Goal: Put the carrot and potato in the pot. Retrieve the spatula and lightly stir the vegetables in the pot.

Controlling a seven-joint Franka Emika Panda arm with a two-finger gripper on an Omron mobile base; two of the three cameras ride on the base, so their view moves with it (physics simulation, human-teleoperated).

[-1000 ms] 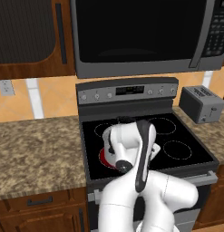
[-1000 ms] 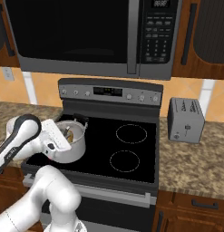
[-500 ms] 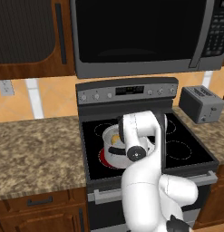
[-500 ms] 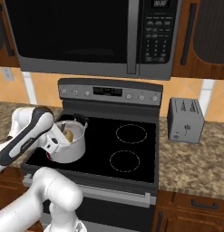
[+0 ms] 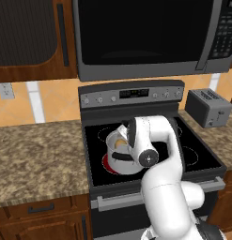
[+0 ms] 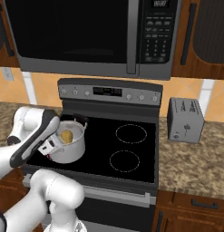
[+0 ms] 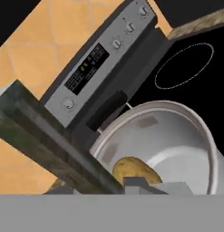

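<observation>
A white robot arm (image 5: 166, 187) built of smooth, glossy, rounded segments, swelling into bulbous shells at the joints. One joint cap carries a dark round disc with a small pale dot at its centre (image 5: 149, 158), set in a dark ring. Dark bands mark the seams between segments; in the right base view a long black stripe (image 6: 34, 142) runs along a link. No cables or screws can be made out.

2 rear base views sharing stove (image 5: 150, 140); hand view close over pot (image 7: 177, 136)
</observation>
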